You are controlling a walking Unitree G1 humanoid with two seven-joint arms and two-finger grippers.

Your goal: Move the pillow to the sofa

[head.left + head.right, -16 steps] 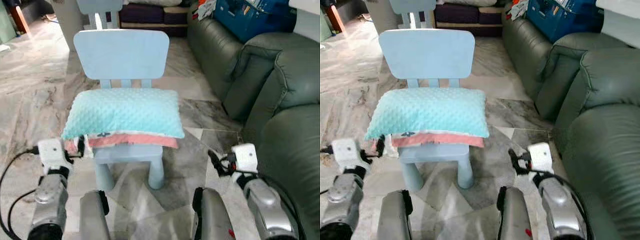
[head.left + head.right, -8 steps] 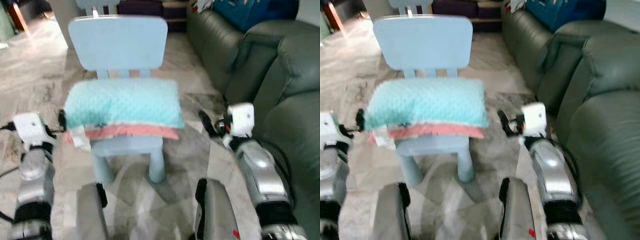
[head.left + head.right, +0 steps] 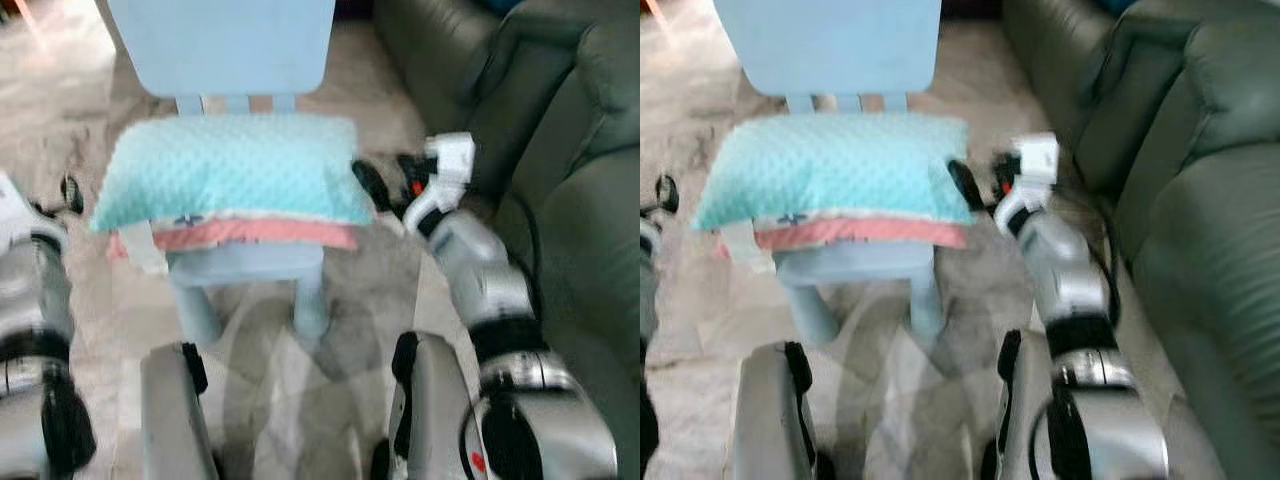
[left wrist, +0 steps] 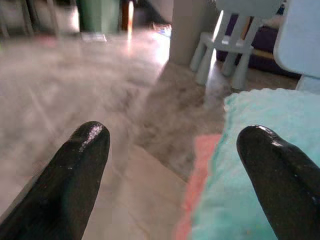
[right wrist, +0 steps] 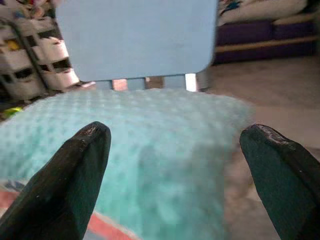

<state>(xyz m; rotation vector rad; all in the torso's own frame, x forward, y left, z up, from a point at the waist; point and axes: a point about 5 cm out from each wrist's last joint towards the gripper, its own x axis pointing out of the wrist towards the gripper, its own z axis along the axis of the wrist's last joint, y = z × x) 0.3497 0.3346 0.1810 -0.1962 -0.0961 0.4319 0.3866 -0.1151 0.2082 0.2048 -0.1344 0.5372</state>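
Now flanking the dotted teal pillow (image 3: 232, 170) lying lengthwise across the small blue chair (image 3: 240, 262): right gripper (image 3: 372, 186) spread wide, nearly touching one end; left gripper (image 4: 175, 165) likewise spread, beside the other.

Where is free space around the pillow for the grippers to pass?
Bare floor lies left of the pillow, and a strip between chair and sofa. The right gripper crowds the pillow's right end.

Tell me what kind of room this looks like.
Probably a home living room: a grey-green sofa on the right, a marble-patterned tile floor, and a child's light blue chair holding a teal pillow.
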